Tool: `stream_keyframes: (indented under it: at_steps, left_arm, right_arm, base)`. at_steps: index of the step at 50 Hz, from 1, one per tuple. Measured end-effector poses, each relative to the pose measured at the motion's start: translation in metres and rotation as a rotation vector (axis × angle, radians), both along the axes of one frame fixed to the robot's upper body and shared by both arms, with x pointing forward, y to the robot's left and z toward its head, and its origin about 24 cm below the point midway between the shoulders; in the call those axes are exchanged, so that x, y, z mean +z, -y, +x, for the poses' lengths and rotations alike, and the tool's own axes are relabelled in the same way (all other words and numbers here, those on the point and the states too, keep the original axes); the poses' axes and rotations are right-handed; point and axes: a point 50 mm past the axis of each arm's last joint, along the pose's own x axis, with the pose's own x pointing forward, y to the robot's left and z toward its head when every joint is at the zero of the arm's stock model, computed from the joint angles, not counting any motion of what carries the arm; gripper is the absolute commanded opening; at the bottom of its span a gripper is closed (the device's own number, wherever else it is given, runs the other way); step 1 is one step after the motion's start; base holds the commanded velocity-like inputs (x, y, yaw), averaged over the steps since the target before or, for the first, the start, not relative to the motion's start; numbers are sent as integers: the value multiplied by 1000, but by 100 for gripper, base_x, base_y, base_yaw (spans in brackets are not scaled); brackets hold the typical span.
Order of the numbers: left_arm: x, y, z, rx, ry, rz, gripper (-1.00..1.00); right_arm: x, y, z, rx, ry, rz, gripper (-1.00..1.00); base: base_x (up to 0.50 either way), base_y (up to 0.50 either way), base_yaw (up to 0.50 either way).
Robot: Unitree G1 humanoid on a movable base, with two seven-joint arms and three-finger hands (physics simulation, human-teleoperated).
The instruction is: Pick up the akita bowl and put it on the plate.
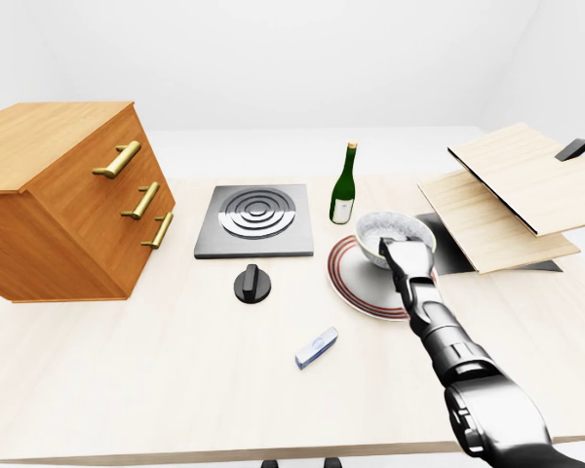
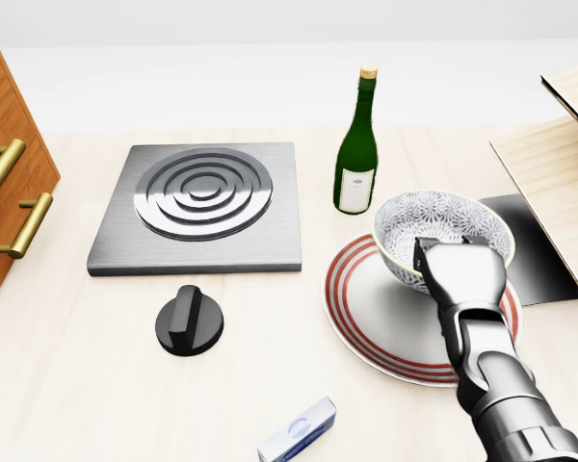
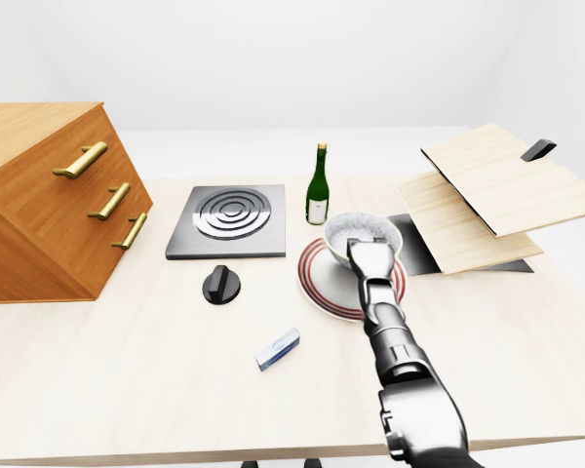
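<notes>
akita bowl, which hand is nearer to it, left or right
Right. The right hand grips the akita bowl at the rim nearest the bottom of the head view, over the plate. The left hand shows in no view, so it is farther off.
</notes>
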Motion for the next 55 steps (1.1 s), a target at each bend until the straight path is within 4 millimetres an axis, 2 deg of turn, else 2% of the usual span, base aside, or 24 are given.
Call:
stream_keyframes:
  at_steps: [29,55]
  left_arm:
    - [0,0,0,1,3,-4,100]
    - [0,0,0,0,4,-6,100]
  right_arm:
    - [1,-12,-18,50,45,12,-100]
    - [-4,-5,-34,36,35,1,-100]
  base:
    - [0,0,0]
    - [0,0,0]
